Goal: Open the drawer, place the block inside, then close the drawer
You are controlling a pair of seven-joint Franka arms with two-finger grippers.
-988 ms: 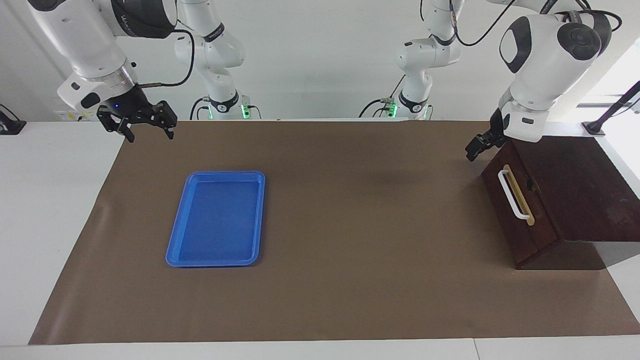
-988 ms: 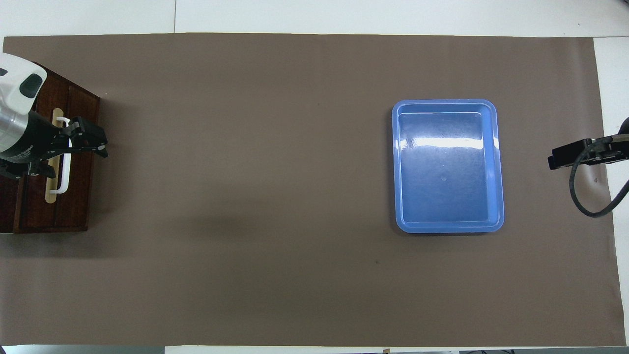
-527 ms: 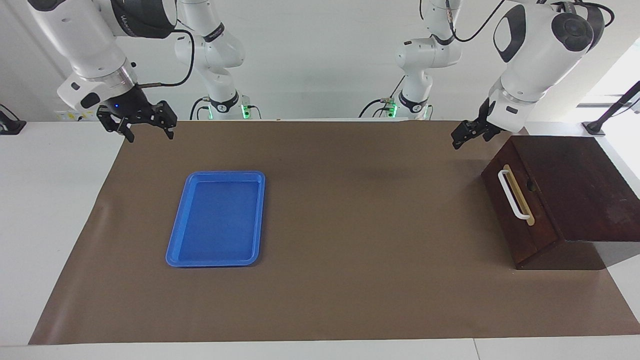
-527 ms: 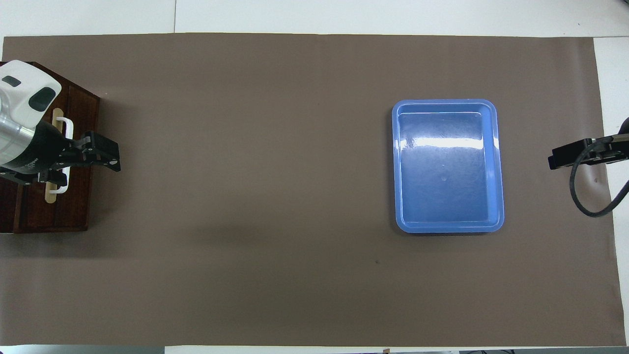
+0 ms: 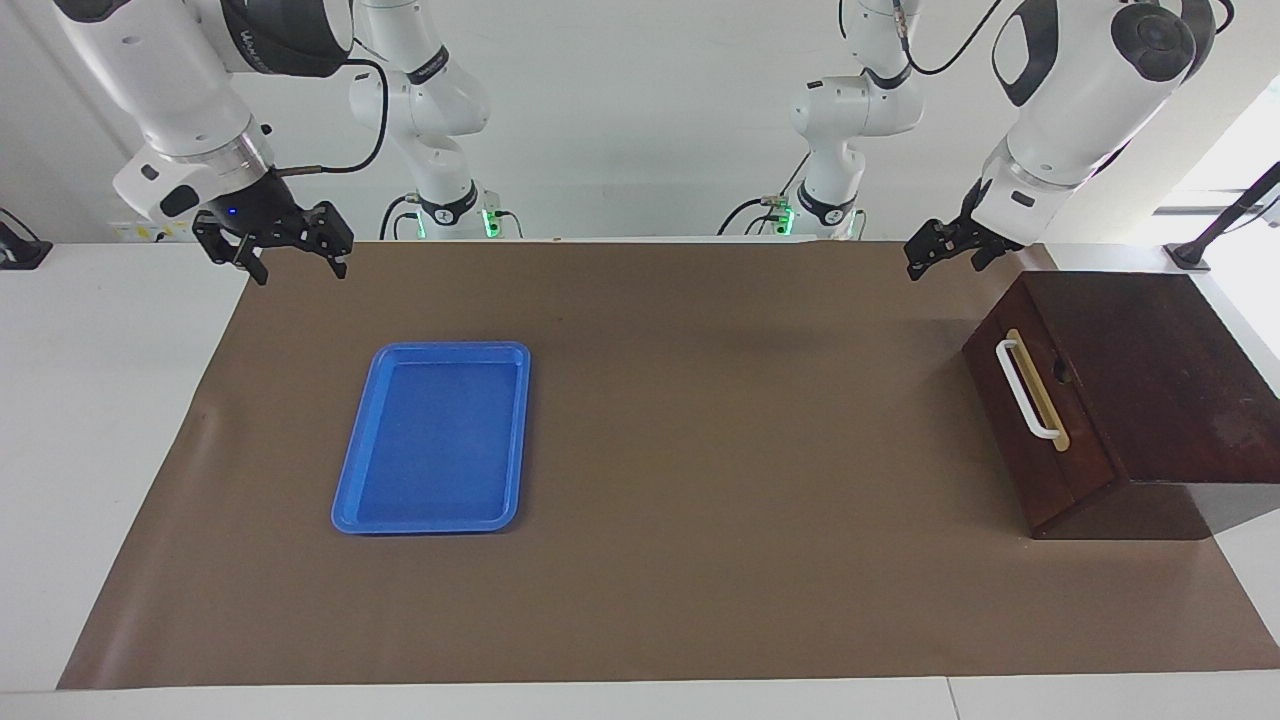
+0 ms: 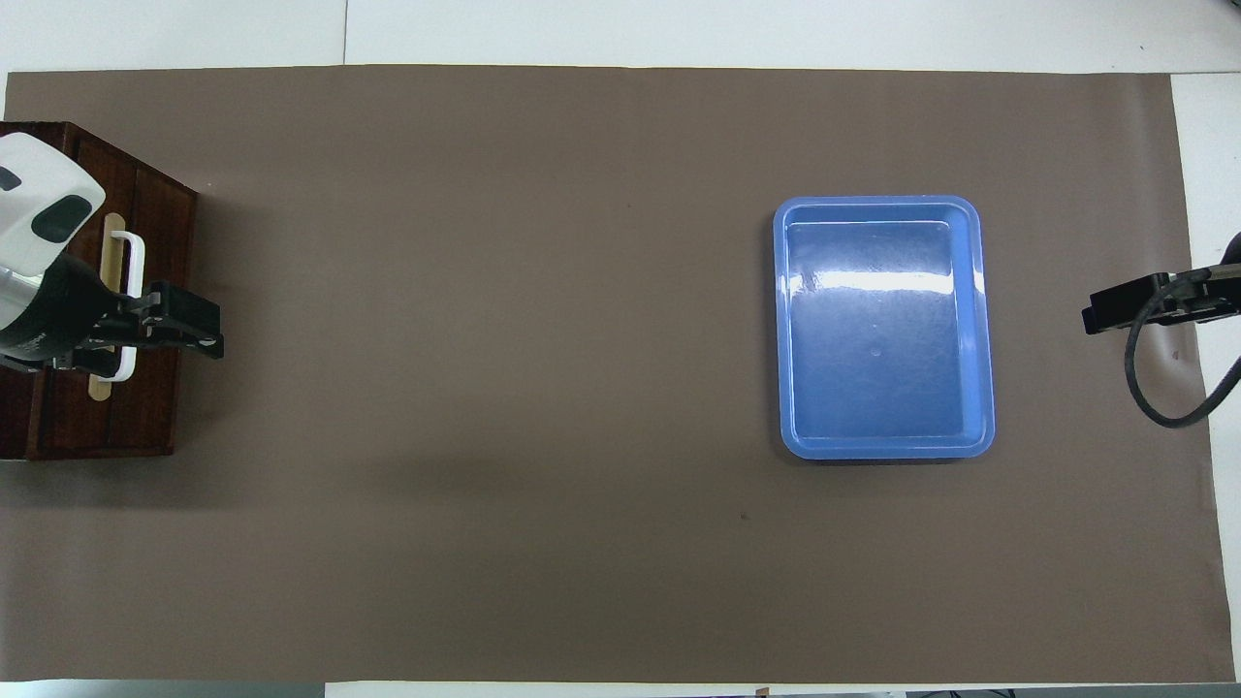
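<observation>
blue tray [image 5: 432, 438] — bare inside | wooden drawer [image 5: 1035, 395] — shut

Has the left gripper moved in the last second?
Yes. The left gripper has shifted slightly toward the robots and still hangs high up by the drawer.

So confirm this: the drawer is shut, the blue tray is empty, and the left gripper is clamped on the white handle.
Not clamped. In the facing view the left gripper hangs open in the air, clear of the white handle. The drawer is shut and the blue tray is empty.

Two high, opposed tabletop views
</observation>
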